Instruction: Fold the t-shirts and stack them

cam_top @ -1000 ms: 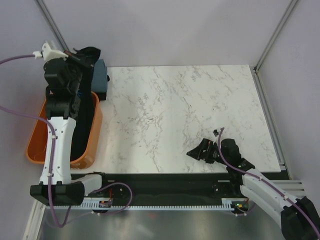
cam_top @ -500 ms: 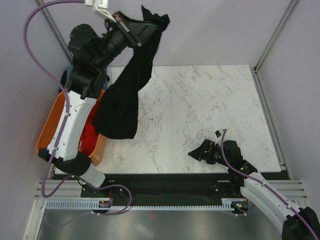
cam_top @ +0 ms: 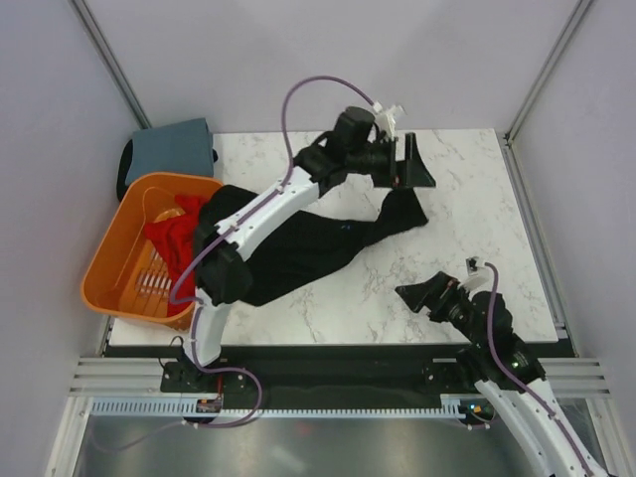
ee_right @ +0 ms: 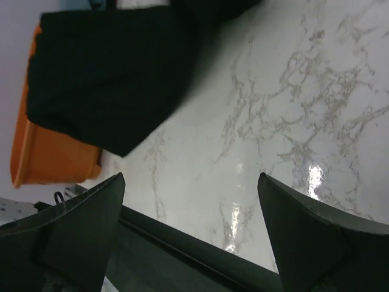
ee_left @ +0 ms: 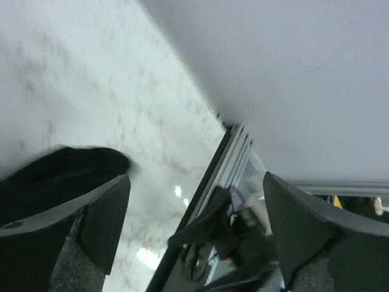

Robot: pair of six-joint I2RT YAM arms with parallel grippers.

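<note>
A large black t-shirt (cam_top: 308, 248) lies crumpled in a long diagonal heap across the middle of the frame, unfolded. Its left end reaches the rim of an orange basket (cam_top: 104, 283).

A red t-shirt (cam_top: 169, 238) sits bunched inside that basket at the left. A blue-grey t-shirt (cam_top: 174, 149) lies in the upper left, on the table's far corner behind the basket.

By this view the task has begun: the blue-grey shirt is folded, and the black and red shirts remain to be done.

The left gripper (cam_top: 412, 164) hovers above the black shirt's right end with its jaws spread and nothing between them. The right gripper (cam_top: 417, 296) waits at lower right, also spread wide and empty.

The table (cam_top: 477, 219) is white marble with grey veining. Plain pale walls (cam_top: 298, 60) and slanting metal posts (cam_top: 542, 70) enclose it.
</note>
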